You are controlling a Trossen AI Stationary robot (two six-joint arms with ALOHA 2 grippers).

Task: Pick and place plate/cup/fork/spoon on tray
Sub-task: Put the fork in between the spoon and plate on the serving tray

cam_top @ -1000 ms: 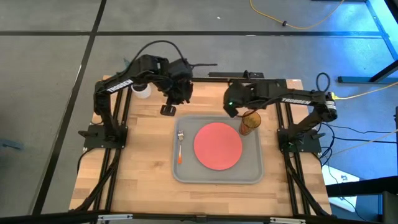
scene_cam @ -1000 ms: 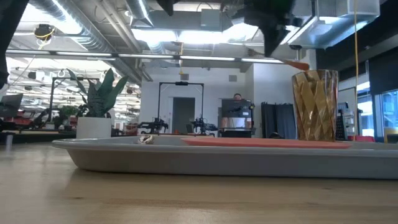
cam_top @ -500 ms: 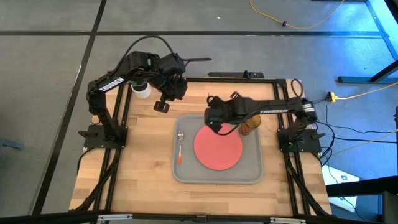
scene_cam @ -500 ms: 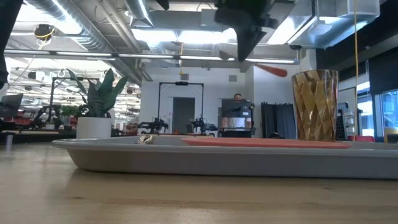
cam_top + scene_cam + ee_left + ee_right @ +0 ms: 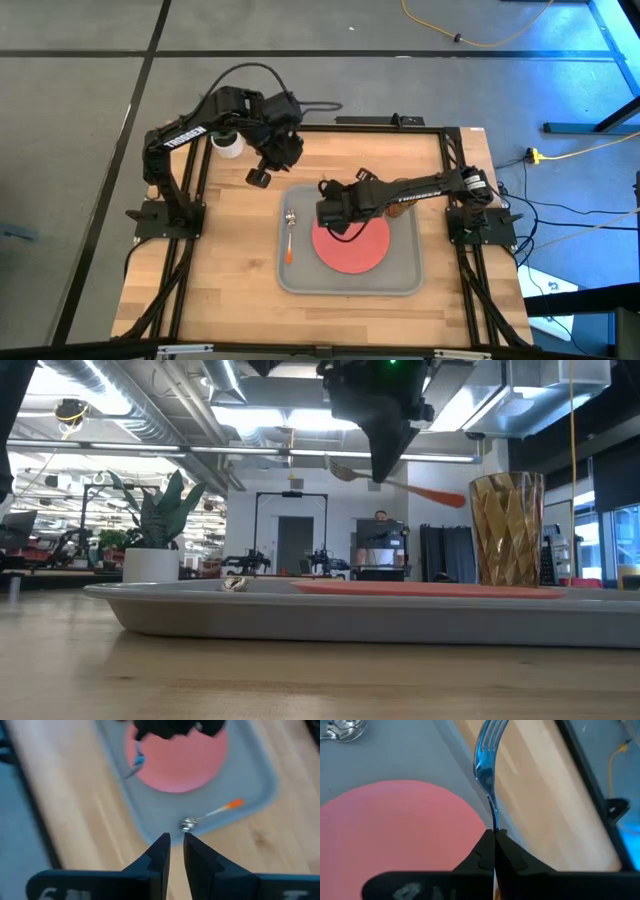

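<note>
Fork (image 5: 487, 767): pinched by its neck in the right gripper (image 5: 494, 836), fingers closed on it, held in the air over the tray's (image 5: 405, 280) rear part, beside the plate (image 5: 352, 245).
Spoon (image 5: 290, 232): lying on the tray's left side.
Cup (image 5: 507, 528): upright, seemingly on the tray's right rear corner.
Left gripper (image 5: 176, 845): over the table behind the tray, fingers nearly together, empty.

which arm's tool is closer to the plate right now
Right. The right tool hangs over the plate at its edge, holding the fork; the left tool waits beyond the tray.
</note>
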